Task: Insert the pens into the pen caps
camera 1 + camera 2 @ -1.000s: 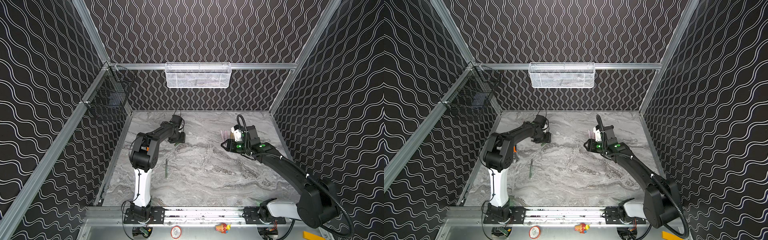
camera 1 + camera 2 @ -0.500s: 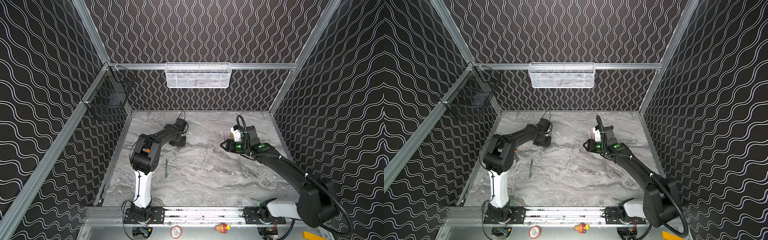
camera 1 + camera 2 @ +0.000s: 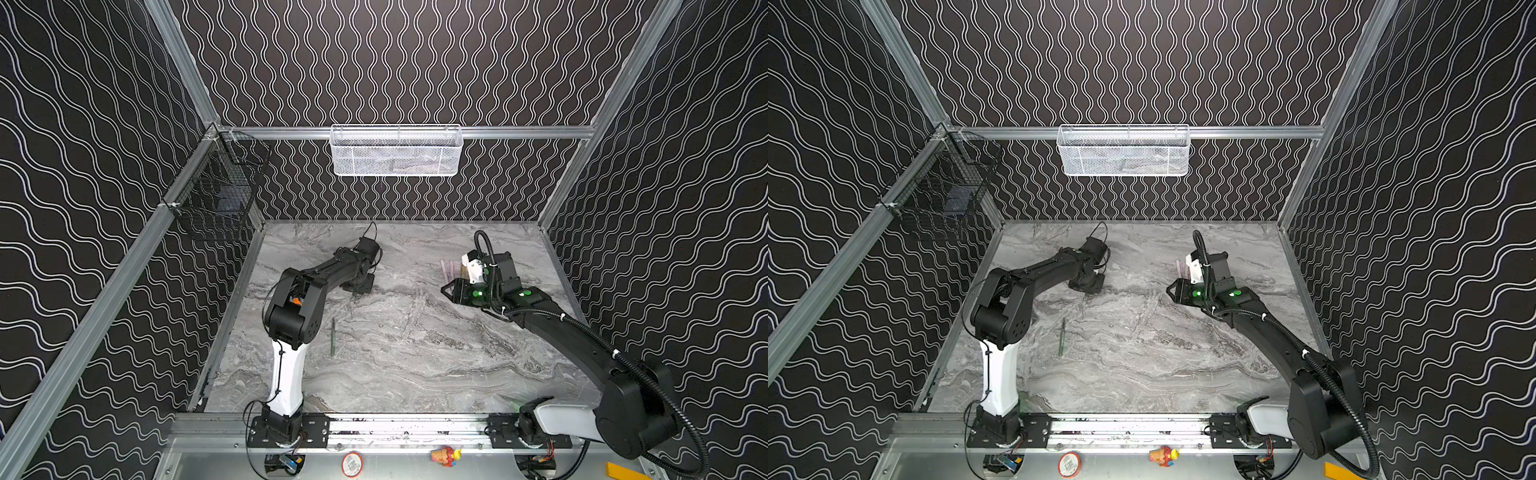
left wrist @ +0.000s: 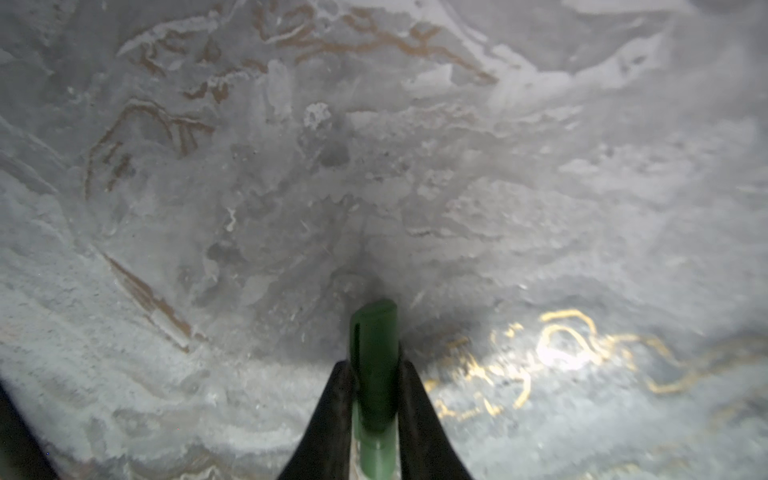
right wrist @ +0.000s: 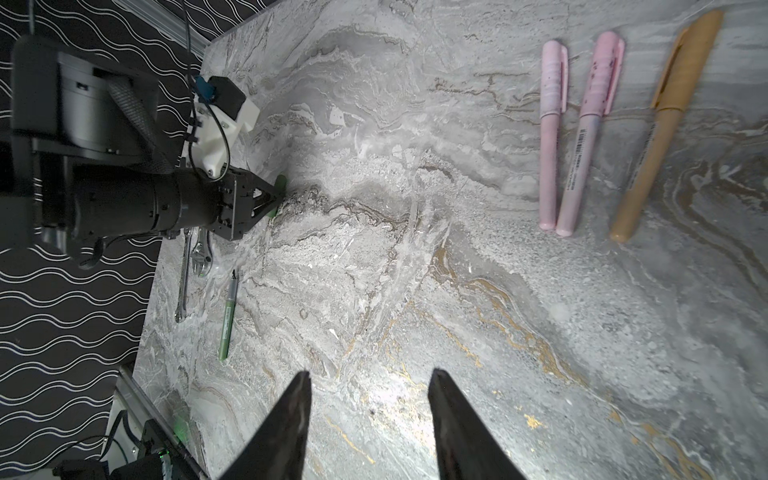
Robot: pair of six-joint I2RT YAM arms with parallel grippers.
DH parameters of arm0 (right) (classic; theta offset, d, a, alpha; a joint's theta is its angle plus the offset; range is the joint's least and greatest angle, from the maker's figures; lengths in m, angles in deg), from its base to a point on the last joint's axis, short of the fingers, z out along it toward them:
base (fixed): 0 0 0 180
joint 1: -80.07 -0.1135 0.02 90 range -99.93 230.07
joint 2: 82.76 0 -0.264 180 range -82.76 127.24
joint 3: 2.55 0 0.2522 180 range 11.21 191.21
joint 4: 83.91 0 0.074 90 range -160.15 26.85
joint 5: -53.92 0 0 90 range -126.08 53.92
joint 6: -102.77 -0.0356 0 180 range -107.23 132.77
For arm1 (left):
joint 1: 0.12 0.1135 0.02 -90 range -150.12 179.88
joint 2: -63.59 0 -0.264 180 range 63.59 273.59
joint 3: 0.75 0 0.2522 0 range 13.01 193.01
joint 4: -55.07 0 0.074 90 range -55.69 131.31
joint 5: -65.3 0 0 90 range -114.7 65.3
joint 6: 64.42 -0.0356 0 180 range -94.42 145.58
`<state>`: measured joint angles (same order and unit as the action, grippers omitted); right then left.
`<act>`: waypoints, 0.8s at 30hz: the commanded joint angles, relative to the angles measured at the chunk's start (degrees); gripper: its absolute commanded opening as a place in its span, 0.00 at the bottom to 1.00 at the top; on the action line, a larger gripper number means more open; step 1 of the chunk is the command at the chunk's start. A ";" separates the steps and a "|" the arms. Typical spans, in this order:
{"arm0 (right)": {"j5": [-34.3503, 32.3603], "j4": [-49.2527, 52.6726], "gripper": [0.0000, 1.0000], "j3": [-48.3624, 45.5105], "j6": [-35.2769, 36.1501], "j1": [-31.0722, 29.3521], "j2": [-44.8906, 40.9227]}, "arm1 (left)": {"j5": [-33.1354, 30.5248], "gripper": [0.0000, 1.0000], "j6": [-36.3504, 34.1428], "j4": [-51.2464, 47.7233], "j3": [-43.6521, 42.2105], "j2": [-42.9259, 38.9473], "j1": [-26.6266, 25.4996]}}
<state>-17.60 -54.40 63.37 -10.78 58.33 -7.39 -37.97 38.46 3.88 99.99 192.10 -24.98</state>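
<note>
Cap: the dark green pen cap [image 4: 372, 353] is low over the far-left part of the tabletop [image 4: 249, 166]. I cannot tell whether it touches the surface.
Left claw: the left gripper [image 4: 374, 370] is clamped on this cap, with one finger on each side. A good part of the cap sticks out in front of the fingertips.
Pen: the uncapped dark green pen [image 3: 333, 336] lies alone near the left edge, about halfway between the far and near edges. Its dark tip points to the far edge.
Right claw: the right gripper [image 5: 370, 376] has its fingers apart and holds nothing. It is above the tabletop, right of the middle.
Step in hand: probably to lift the cap and bring it to the pen.
Doing it well: lift straight up and keep the squeeze even. Find the cap's open end first, because the wrist view does not show it clearly. Hold the pen by its barrel, behind the tip, then push along the pen's axis.
Risk: a cap held near one end can turn between the fingers.
Already capped: a pale pink pen [image 5: 549, 137], a second pale pink pen [image 5: 587, 133] and a tan pen [image 5: 663, 129] lie side by side in the far-right part.
Nearby: two wrenches [image 5: 198, 259] lie between the green pen and the left edge, so approach the pen from the other side.
</note>
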 commanded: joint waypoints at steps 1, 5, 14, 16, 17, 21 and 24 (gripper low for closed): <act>0.11 -0.99 0.49 0.31 -0.53 -0.06 -0.50 | -1.05 0.21 -1.30 0.60 -0.36 -1.07 -1.20; -0.11 -1.06 0.48 0.06 -0.43 -0.06 -0.93 | -0.56 0.20 -0.03 1.23 -2.50 -2.89 -2.63; -1.38 -0.81 0.47 0.05 -0.35 -0.06 -1.19 | 0.18 0.20 6.73 3.55 -7.21 -7.91 -11.04; -2.62 -0.39 0.47 -0.06 -0.44 -0.02 -1.61 | 0.54 0.20 8.87 4.23 -7.85 -8.26 -13.72; -3.44 -0.21 0.47 -0.21 -0.53 0.07 -1.88 | 0.61 0.20 9.92 4.63 -8.05 -8.14 -15.25; -4.68 0.51 0.47 -0.87 -0.62 0.88 -3.14 | 0.80 0.20 14.21 6.24 -7.64 -6.78 -20.28; -5.38 1.07 0.47 -1.44 -0.49 1.58 -4.62 | 0.64 0.21 16.62 6.30 -6.09 -4.79 -23.66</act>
<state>-21.47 -54.05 62.25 -10.78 59.49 -10.82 -37.49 50.75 7.86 92.77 186.07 -46.73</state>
